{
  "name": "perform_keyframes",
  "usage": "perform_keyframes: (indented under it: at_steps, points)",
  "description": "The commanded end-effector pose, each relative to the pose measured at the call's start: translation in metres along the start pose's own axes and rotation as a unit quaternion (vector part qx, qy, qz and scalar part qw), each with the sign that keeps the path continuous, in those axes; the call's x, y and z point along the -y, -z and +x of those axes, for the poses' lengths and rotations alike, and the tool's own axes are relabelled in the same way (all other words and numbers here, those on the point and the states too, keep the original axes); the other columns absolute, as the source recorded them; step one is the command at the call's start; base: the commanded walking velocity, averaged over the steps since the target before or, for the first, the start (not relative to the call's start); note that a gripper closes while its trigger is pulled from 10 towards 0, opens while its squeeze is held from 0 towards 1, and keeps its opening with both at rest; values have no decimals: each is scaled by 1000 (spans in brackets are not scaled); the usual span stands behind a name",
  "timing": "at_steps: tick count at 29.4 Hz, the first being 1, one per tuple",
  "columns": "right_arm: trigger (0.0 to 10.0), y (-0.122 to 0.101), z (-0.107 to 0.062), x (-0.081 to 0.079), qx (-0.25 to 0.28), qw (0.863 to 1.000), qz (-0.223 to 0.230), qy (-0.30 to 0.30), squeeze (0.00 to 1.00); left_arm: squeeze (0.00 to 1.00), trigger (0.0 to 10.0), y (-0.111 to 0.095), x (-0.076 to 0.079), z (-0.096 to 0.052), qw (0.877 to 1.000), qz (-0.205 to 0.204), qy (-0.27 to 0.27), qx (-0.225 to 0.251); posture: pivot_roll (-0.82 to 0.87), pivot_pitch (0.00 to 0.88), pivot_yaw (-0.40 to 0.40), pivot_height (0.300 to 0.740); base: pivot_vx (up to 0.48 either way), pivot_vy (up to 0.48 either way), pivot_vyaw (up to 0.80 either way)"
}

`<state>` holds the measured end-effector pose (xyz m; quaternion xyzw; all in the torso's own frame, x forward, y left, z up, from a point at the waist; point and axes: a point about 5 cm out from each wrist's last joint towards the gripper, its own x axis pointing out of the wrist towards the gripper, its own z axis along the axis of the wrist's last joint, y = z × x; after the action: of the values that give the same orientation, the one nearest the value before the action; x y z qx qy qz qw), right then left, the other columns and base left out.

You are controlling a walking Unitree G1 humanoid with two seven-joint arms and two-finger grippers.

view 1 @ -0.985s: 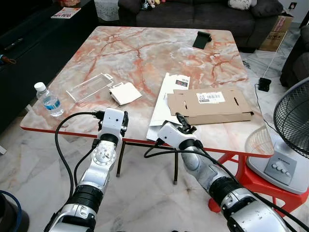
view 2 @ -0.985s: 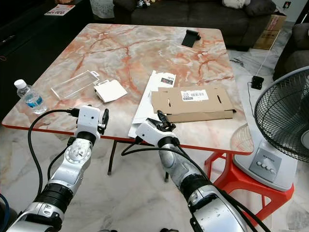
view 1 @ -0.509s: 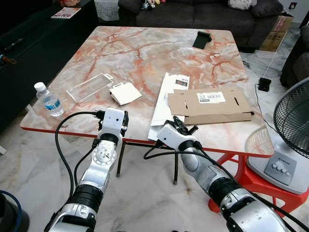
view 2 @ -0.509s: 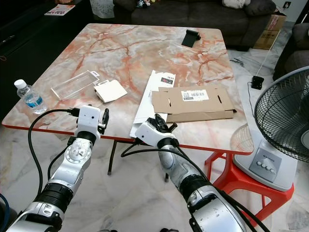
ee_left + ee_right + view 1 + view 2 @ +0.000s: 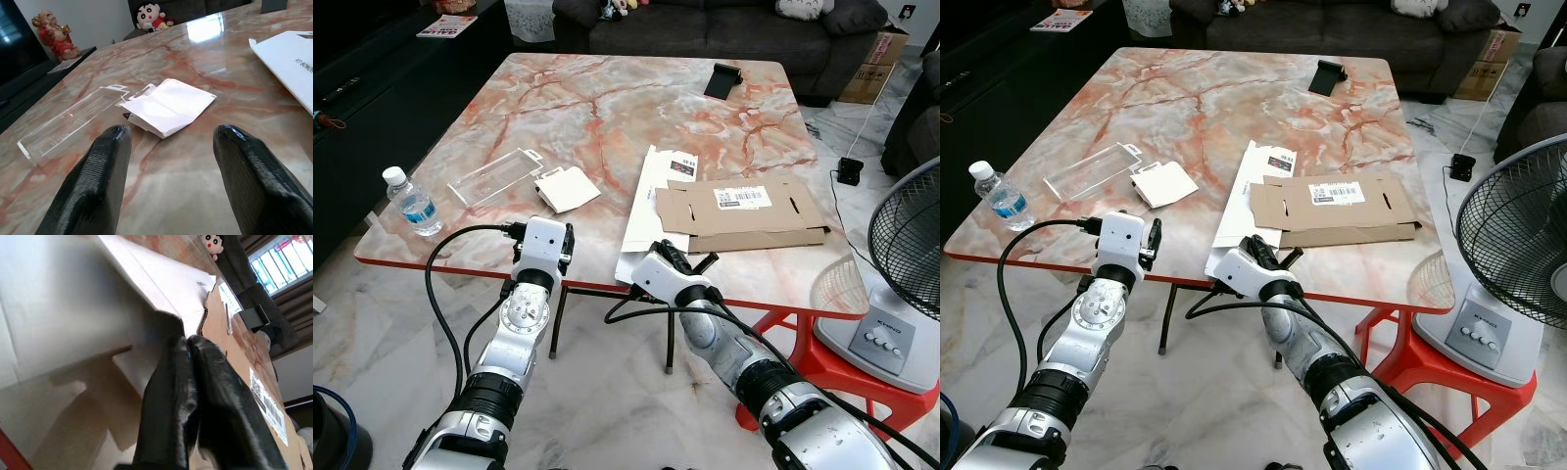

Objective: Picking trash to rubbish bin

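Note:
On the marble table (image 5: 607, 108) lie a clear plastic package (image 5: 496, 177), a folded white paper (image 5: 566, 188), a flat white box (image 5: 651, 211) and a flattened brown cardboard box (image 5: 739, 212) on top of it. A water bottle (image 5: 411, 203) stands at the front left corner. My left gripper (image 5: 168, 142) is open at the table's front edge, pointing at the white paper (image 5: 171, 105) and apart from it. My right gripper (image 5: 188, 345) is shut, its tips against the front corner of the white box (image 5: 73, 308), below the cardboard (image 5: 234, 357).
A black object (image 5: 722, 78) lies at the far right of the table. A fan (image 5: 906, 264) on a red stool (image 5: 822, 362) stands close on the right. A sofa (image 5: 705, 24) runs behind the table. A dark round container (image 5: 328, 431) sits on the floor at the lower left.
My right gripper has dropped slightly and turned at the white box's front corner. The left arm has not moved.

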<state>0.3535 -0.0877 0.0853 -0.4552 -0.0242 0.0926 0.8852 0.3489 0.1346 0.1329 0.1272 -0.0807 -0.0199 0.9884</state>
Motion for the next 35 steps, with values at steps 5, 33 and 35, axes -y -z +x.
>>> perform_keyframes:
  at_steps: [5,33,35]
  points:
    - [10000,-23,-1,-4,67,995,78,-16,0,0,10000,-7,-2,3,1000,10,1,14,121,116,15,740,0,0,0]
    - [10000,-41,6,39,125,869,473,73,0,0,10000,-15,2,4,999,-8,2,41,114,105,22,740,0,0,0]
    - [10000,-44,6,42,139,857,491,71,0,0,10000,-16,1,4,999,-11,-2,46,115,105,21,740,0,0,0]
